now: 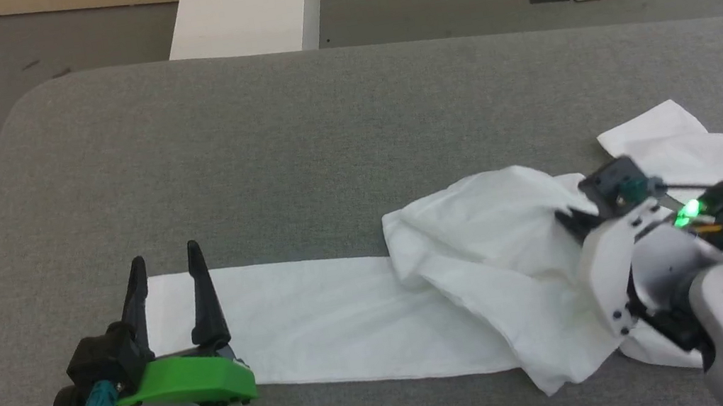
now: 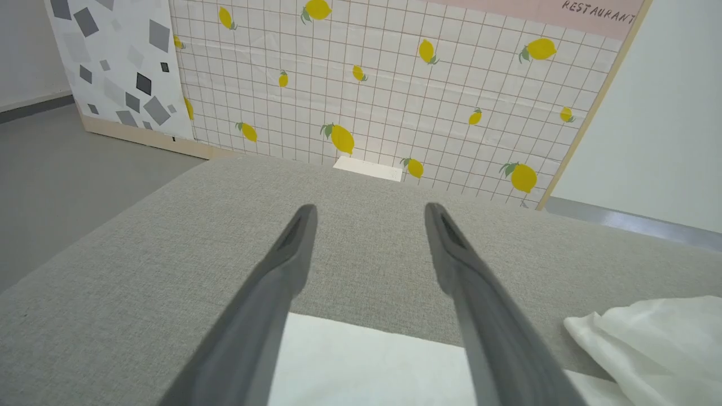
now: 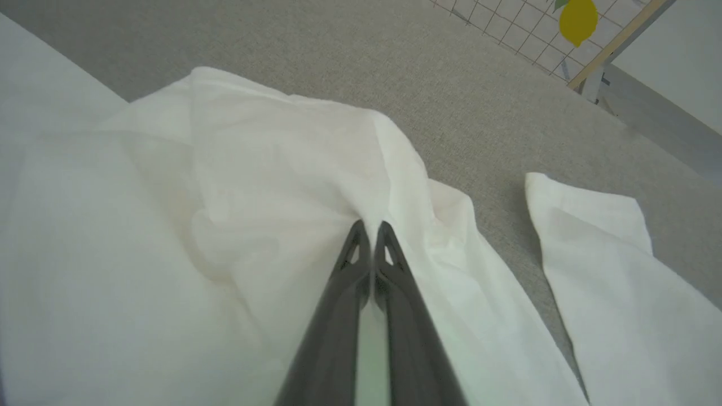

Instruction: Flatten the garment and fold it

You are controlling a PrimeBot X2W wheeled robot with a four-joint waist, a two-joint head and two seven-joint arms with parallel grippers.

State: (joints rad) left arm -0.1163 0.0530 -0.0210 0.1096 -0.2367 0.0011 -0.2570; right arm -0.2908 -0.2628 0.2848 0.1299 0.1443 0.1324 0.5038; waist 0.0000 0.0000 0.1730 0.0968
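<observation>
While one sleeve [image 1: 321, 316] lies flat along the front edge of the mattress [image 1: 252, 140], the rest of the garment [image 1: 482, 242] sits bunched front-right. Right pincer [image 3: 370, 228] clenched on a fold of it; left pincer [image 1: 166, 264] spread, empty, over the sleeve end. Flattening barely begun, folding not started.

The white shirt [image 1: 485, 263] lies crumpled on the grey bench [image 1: 255, 161], bunched toward its right side, one sleeve stretched flat leftward.
</observation>
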